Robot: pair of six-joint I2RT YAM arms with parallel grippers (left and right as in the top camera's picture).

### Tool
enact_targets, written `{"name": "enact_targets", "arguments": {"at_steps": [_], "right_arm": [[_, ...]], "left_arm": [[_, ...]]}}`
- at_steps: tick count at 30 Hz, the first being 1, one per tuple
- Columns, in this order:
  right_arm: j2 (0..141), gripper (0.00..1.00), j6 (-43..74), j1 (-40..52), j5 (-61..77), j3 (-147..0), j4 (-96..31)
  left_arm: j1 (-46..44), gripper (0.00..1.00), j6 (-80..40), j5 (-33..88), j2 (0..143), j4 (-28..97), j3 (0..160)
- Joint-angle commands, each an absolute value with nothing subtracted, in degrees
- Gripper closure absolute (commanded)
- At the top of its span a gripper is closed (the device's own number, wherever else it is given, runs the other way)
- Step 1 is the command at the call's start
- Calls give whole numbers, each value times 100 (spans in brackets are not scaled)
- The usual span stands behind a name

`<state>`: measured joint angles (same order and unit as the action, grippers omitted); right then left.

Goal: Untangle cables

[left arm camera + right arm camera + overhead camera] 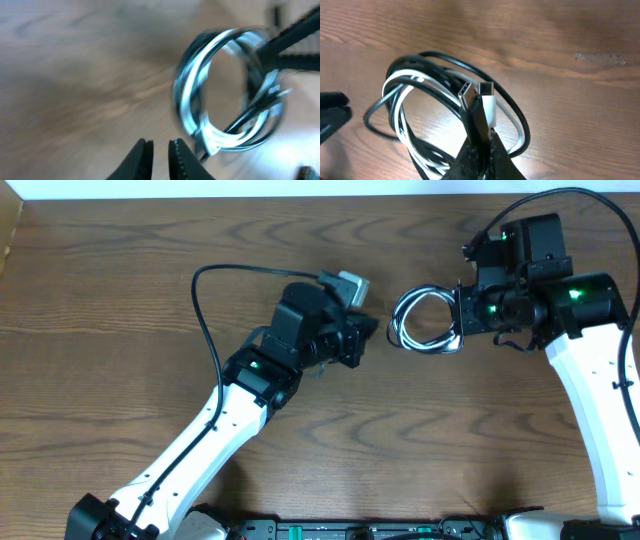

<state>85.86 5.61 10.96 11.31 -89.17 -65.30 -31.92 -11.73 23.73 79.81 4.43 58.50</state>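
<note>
The cables (401, 321) form a small black and white coil held above the wooden table (120, 300), between my two grippers. My right gripper (459, 317) is shut on the coil's right side. In the right wrist view its jaws (482, 139) pinch the black and white cords just below their plug ends (487, 97), and the loops of the cables (392, 85) spread out to the left. My left gripper (368, 332) sits just left of the coil, apart from it. Its jaws (160, 150) stand slightly open with nothing between them, and the blurred cables (192, 95) lie ahead to the right.
A thick black robot cable (205, 310) arcs over the table left of my left arm. The light wall edge (250, 188) runs along the far side. The right arm's white link (590, 400) reaches down the right side.
</note>
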Motion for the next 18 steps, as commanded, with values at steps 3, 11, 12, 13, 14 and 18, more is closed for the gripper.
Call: {"name": "enact_targets", "arguments": {"at_steps": [3,11,12,13,14,18], "right_arm": [[8471,99,478,1149,1439,-8777,-6584],[8471,99,460,1160,1710,-8759,-6512],[8471,99,460,1168,1710,-8759,-6514],[8471,99,460,1168,1712,-8759,-6512],[8471,99,462,1168,1712,-8759,-6512],[8468,99,460,1168,1710,-8759,-6512]], "left_arm": [[-3177,78,-947,2956,7942,-3,5874],[-3183,74,-967,3039,8029,67,5872],[-3183,73,-967,3111,8060,73,5872],[-3183,73,-967,3175,8095,75,5872],[-3183,73,-967,3205,8130,78,5872],[-3183,70,-967,3223,8259,82,5872]]}}
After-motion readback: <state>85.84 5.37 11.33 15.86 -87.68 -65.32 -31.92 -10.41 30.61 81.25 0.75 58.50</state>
